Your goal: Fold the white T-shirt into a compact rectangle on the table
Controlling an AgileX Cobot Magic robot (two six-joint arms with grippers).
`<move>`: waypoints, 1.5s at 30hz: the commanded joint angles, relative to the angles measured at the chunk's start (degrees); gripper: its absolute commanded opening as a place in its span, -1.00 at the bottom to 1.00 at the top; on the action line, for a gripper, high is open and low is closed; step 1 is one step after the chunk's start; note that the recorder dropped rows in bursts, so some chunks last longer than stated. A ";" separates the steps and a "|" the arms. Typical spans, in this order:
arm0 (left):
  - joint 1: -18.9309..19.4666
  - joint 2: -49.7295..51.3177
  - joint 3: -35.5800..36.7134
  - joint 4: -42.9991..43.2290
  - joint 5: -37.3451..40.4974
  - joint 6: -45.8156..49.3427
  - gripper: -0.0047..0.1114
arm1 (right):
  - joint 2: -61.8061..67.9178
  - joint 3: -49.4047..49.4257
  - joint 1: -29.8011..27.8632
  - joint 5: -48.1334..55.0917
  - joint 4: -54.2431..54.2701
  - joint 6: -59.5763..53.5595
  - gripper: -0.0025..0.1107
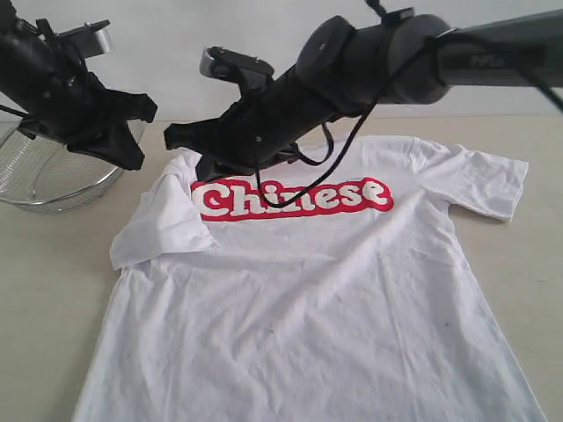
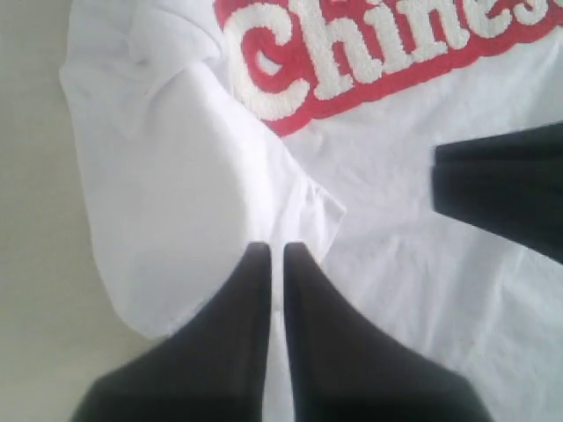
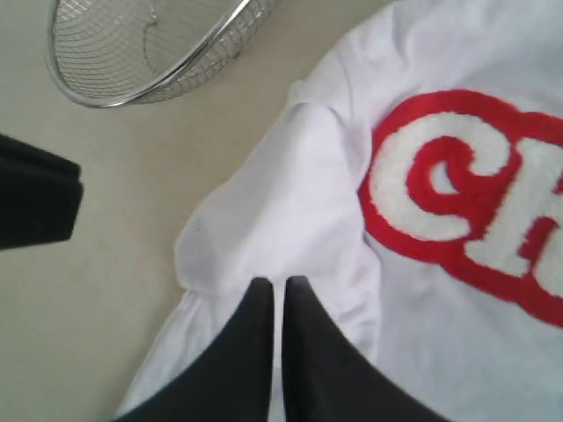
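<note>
The table (image 1: pixel 53 264) runs wide under and around the shirt. The white T-shirt (image 1: pixel 334 299) lies on it chest up, spread nearly flat, with most of its body reaching away from the two claws on the hem side.

I judge the shirt to be light, limp cotton. It will sag and crease wherever it is lifted and drag along the table rather than slide as a sheet, but nothing about it can break. The raised red-edged lettering (image 1: pixel 290 198) looks thicker and probably bends less readily than the plain cloth. Doubled seams give the surest bite, so the shoulder, sleeve hem or bottom corners are the places to pinch, with both claws lifting one edge together.

A wire basket (image 1: pixel 53 176) sits on the table beyond the left claw, clear of the shirt.

One short sleeve (image 1: pixel 163 229) is turned in over the chest, directly beneath both claws' tips.

The right claw (image 3: pixel 277 286) reaches across the chest, its jaws pressed together and holding nothing that I can see. Its tips are over that sleeve's edge, and they do not touch it.

The left claw (image 2: pixel 274 255), close beside it, is likewise closed and empty, poised over the same sleeve.
</note>
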 commanded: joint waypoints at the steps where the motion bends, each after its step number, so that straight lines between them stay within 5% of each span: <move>1: -0.25 4.45 -0.03 0.16 -2.63 0.93 -0.84 | -5.10 9.28 -0.49 -2.30 -3.41 -1.29 -0.96; 13: 0.01 11.07 -1.69 4.34 -4.81 0.61 -0.84 | -13.70 27.52 -4.48 -7.80 -4.68 -4.20 -0.96; 34: 4.82 15.85 -1.98 16.63 -24.41 -5.12 -0.84 | -23.93 29.48 -5.44 0.83 -4.60 -6.82 -0.96; 39: 8.59 17.10 -8.73 14.41 -18.64 -5.01 -0.84 | -25.42 29.48 -5.44 2.03 -4.60 -7.07 -0.96; 45: 5.59 17.38 -10.59 6.43 -13.48 2.15 -0.84 | -25.42 29.48 -5.44 1.24 -4.60 -7.07 -0.96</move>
